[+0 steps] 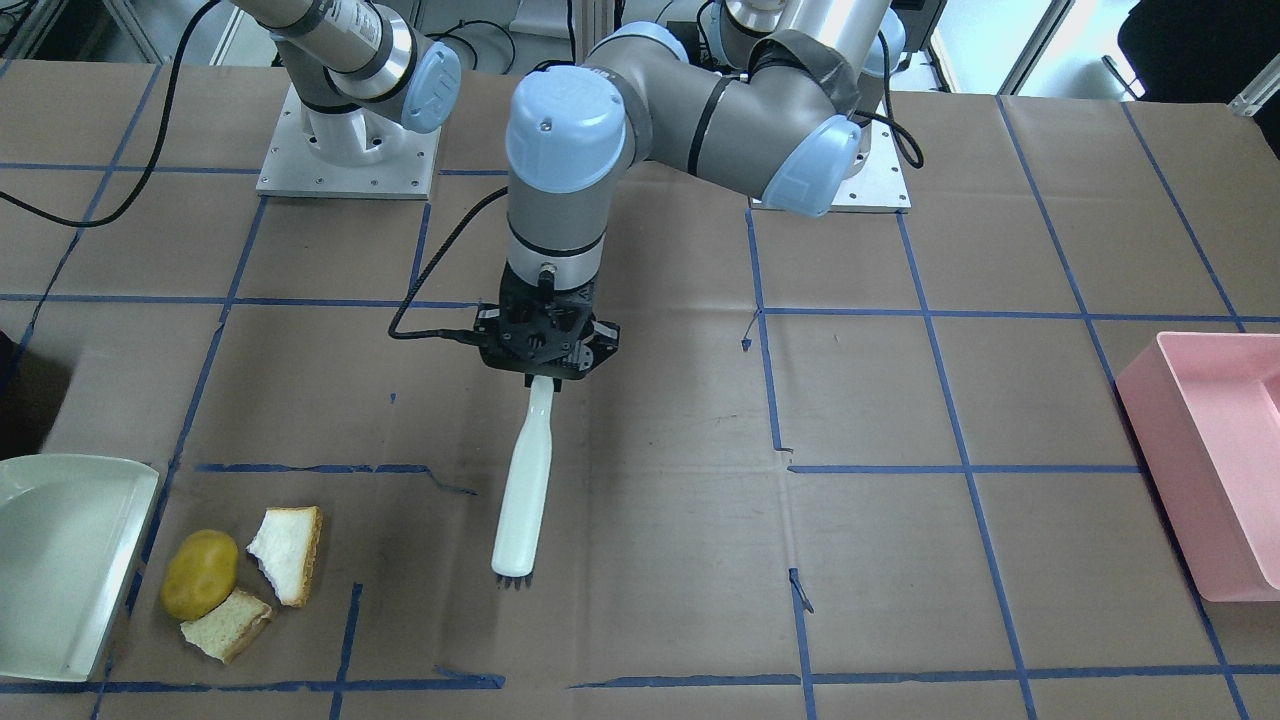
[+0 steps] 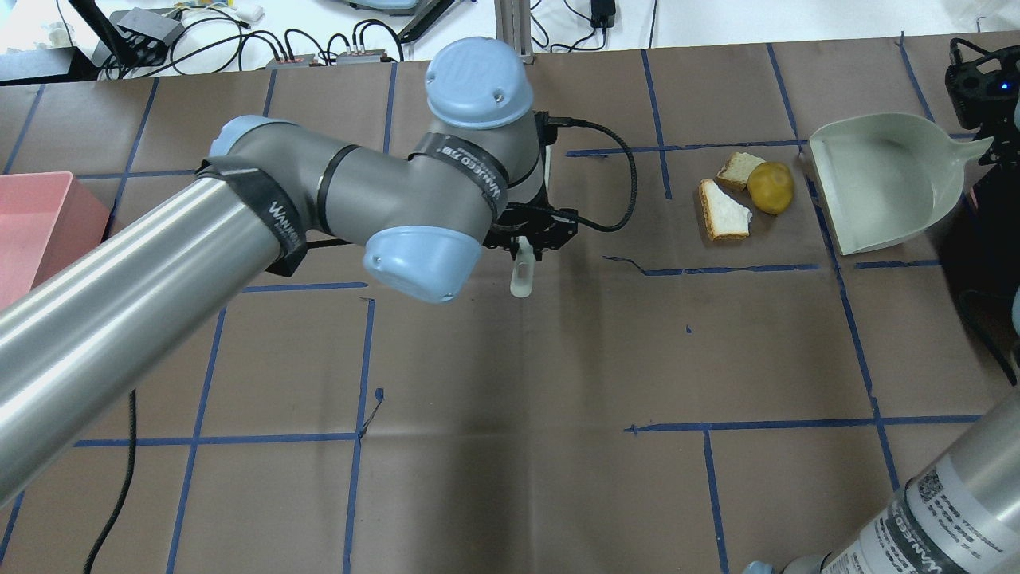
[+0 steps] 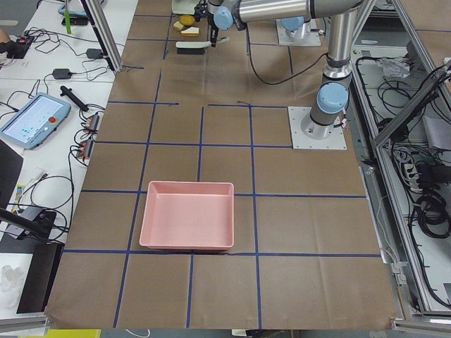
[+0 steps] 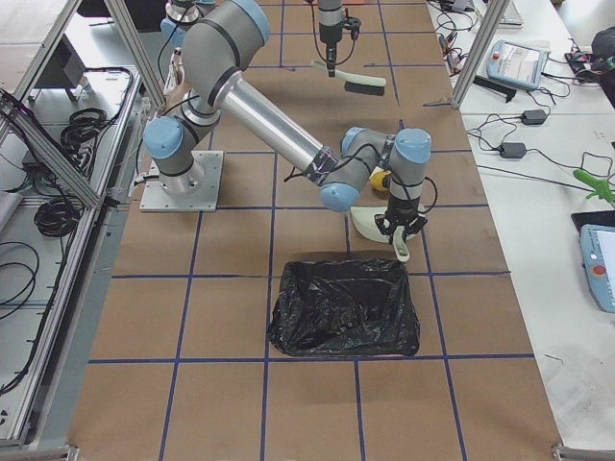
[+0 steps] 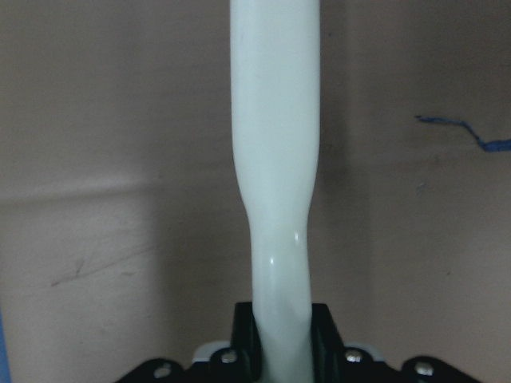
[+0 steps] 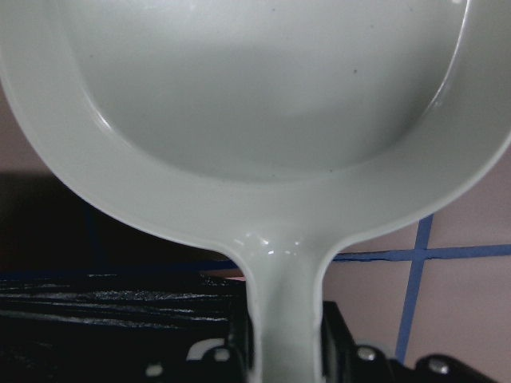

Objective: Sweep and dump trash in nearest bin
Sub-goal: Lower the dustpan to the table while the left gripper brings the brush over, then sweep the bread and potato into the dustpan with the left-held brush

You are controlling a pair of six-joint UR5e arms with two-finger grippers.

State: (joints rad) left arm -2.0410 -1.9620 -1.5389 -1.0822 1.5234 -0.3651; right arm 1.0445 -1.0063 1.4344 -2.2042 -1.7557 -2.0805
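Pink tray (image 1: 1165, 470), black bag (image 4: 343, 307) aside; left gripper (image 1: 545, 372) pinching brush (image 1: 525, 490), right gripper (image 6: 283, 351) dustpan (image 2: 876, 183).

This is a robotics lab. Two grey metal robot arms with pale blue joint caps (image 2: 159, 263) stand bolted to square silver base plates (image 3: 299, 141) on a wide worktop (image 3: 225, 176) covered in brown paper, marked off in squares with blue tape lines (image 1: 930, 315). Silver aluminium frame posts (image 3: 104, 35) rise along its edges. On the white side bench (image 3: 21, 84) lie a grey handheld control tablet with a lit screen (image 3: 35, 120) and a black power brick (image 3: 62, 72). Bundles of black cable (image 3: 423, 204) lie coiled behind the robot's side of the frame.
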